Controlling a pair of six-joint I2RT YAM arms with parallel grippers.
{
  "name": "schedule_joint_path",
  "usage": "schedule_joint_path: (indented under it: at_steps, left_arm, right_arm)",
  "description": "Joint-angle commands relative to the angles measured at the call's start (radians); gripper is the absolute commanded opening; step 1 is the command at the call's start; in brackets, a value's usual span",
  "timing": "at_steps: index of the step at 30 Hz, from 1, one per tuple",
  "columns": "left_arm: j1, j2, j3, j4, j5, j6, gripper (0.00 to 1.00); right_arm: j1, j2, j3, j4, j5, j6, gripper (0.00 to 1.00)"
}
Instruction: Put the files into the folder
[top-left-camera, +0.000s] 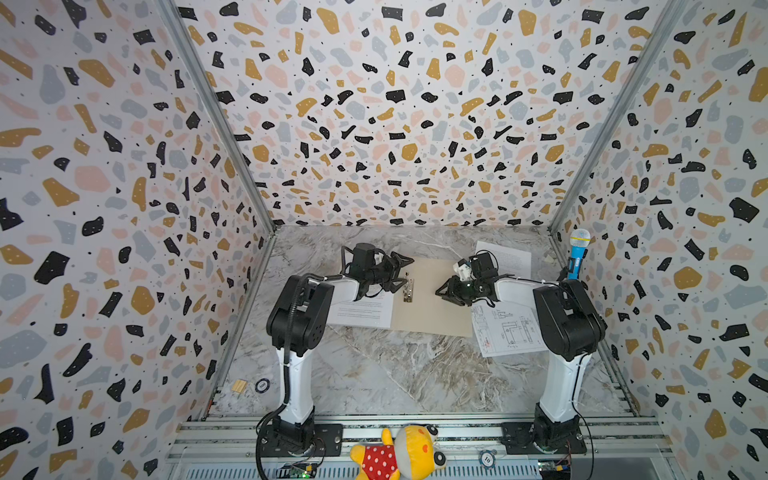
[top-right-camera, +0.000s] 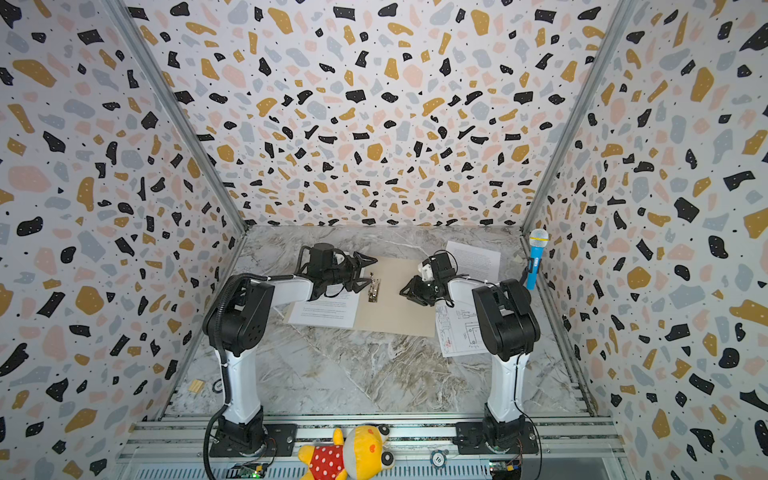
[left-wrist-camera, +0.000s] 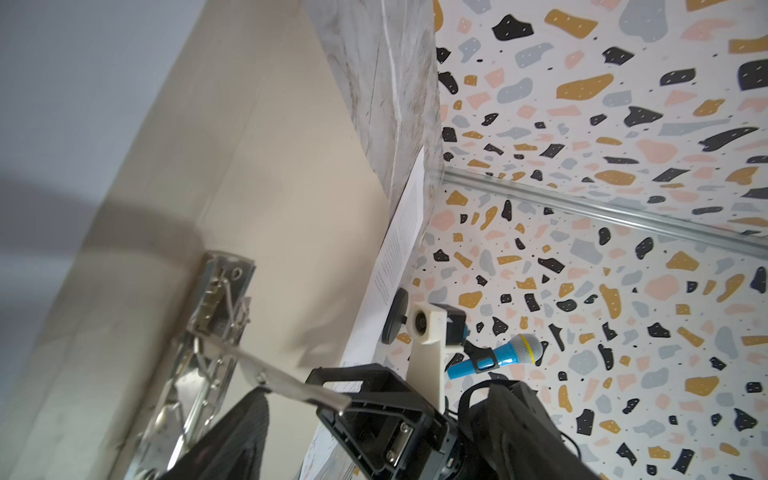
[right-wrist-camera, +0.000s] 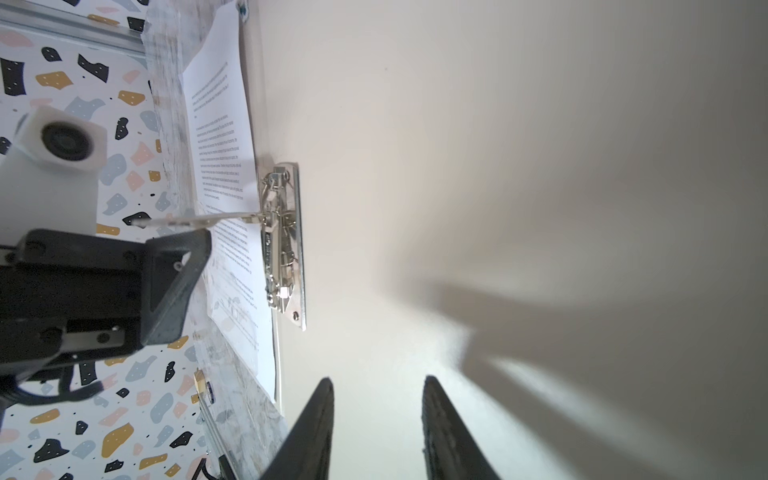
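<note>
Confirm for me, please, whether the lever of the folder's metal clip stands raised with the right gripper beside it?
Not quite: it is the left gripper beside the raised lever of the metal clip on the folder, as the left wrist view shows; the right gripper hangs apart over bare cardstock.

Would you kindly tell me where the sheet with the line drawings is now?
In both top views the drawing sheet lies on the marble table, just right of the folder, partly under the right arm.

I'm working in a lab test cell: terrazzo-print panels (top-left-camera: 374, 104) wall a marble-look tabletop (top-left-camera: 374, 374), arms (top-left-camera: 299, 316) bolted to aluminium rails (top-left-camera: 457, 430).
</note>
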Motion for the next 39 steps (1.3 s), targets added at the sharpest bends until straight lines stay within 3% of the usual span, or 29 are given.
schedule_joint_path:
  at_steps: [1, 8, 16, 23, 32, 39]
  left_arm:
    - [0.000, 0.031, 0.042, 0.122, -0.011, -0.100, 0.83]
    - [0.008, 0.090, 0.097, 0.138, -0.022, -0.130, 0.83]
    - [0.019, 0.102, 0.139, 0.068, -0.036, -0.067, 0.86]
    - [0.023, 0.083, 0.232, -0.181, -0.098, 0.154, 0.88]
    - [0.023, 0.021, 0.262, -0.350, -0.135, 0.366, 0.88]
    - [0.032, -0.028, 0.203, -0.362, -0.141, 0.411, 0.88]
  right_arm:
    - [-0.014, -0.064, -0.026, 0.009, 0.007, 0.001, 0.38]
    - [-0.046, -0.119, -0.069, 0.006, 0.012, -0.003, 0.37]
    - [-0.080, -0.207, -0.125, 0.024, 0.056, -0.022, 0.43]
    - [-0.123, -0.295, -0.180, -0.007, 0.135, -0.057, 0.49]
    - [-0.150, -0.297, -0.240, -0.026, 0.125, -0.078, 0.51]
    - [-0.150, -0.238, -0.225, -0.027, 0.094, -0.092, 0.51]
